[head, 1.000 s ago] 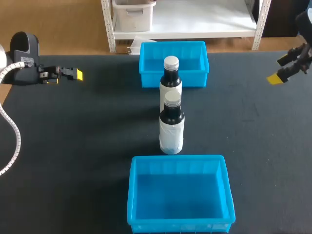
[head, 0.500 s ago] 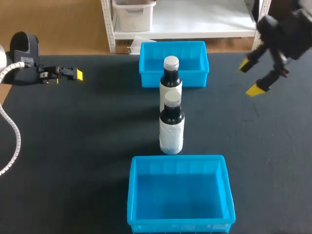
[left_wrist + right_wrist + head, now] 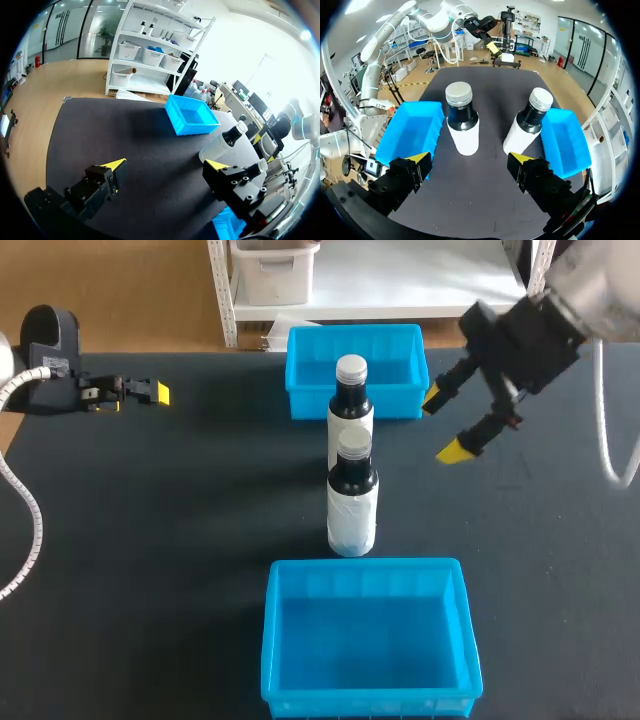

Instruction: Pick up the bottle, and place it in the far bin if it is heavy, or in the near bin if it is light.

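Two bottles stand upright on the black table point(image 3: 150, 540), one behind the other, between the two blue bins. The near bottle point(image 3: 352, 502) is just behind the near bin, and the far bottle point(image 3: 351, 405) is just in front of the far bin point(image 3: 300, 375) (whether it touches the bin's wall cannot be told). The near bin point(image 3: 275, 640) lies open at the table's close edge. Neither the bottles nor the bins have moved over the last second.

What has changed is the right arm. A second ago its gripper hung at the right edge of the head view, and half a second ago it was partway in. Now the right gripper point(image 3: 445, 425) is above the table just to the right of the far bottle, beside the far bin's right corner and clear of both. Its fingers are spread wide and hold nothing. In its wrist view both bottles stand ahead of the gap between the tips.

The left gripper point(image 3: 150, 392) has stayed at the far left of the table, well apart from the bottles. Its fingers are also spread with nothing between them.
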Controlling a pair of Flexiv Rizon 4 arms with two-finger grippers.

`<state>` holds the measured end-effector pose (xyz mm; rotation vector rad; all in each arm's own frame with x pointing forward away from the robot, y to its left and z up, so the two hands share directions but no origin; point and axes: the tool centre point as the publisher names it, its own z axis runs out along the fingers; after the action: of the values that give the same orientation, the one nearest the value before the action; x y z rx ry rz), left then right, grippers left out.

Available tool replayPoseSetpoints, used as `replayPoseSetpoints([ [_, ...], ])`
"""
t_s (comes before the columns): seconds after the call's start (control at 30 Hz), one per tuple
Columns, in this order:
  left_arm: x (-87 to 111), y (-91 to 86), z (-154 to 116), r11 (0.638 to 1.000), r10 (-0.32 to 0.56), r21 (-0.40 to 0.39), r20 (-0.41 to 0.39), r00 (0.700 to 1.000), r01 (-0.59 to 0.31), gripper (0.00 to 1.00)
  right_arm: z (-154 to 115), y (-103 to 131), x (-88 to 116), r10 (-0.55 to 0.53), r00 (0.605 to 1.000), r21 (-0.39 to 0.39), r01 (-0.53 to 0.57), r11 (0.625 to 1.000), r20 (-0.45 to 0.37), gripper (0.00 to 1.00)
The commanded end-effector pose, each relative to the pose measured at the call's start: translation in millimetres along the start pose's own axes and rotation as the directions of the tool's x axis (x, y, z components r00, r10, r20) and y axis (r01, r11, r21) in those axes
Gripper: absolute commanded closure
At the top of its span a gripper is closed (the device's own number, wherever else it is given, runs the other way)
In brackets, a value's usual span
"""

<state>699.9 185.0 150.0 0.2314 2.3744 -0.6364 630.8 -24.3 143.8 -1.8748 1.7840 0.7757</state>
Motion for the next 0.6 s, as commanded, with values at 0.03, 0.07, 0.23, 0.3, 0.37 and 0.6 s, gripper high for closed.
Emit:
replayPoseSetpoints([
  [0.03,0.0,0.0,0,1.000,0.000,0.000,0.000,1.000,0.000,0.00,17,5,2,-0.014,0.999,0.057,0.011,0.998,0.042,0.00],
  [0.07,0.0,0.0,0,1.000,0.000,0.000,0.000,1.000,0.000,0.00,20,5,0,-0.014,0.999,0.059,0.012,0.998,0.042,0.00],
  [0.23,0.0,0.0,0,1.000,0.000,0.000,0.000,1.000,0.000,0.00,32,5,-9,-0.022,0.998,0.061,0.019,0.998,0.058,0.00],
  [0.3,0.0,0.0,0,1.000,0.000,0.000,0.000,1.000,0.000,0.00,37,6,-13,-0.021,0.998,0.061,0.017,0.998,0.066,0.00],
  [0.37,0.0,0.0,0,1.000,0.000,0.000,0.000,1.000,0.000,0.00,42,6,-19,-0.022,0.996,0.055,0.018,0.998,0.081,0.00],
  [0.6,0.0,0.0,0,1.000,0.000,0.000,0.000,1.000,0.000,0.00,60,9,-40,-0.039,0.990,0.025,0.036,0.999,0.138,0.00],
])
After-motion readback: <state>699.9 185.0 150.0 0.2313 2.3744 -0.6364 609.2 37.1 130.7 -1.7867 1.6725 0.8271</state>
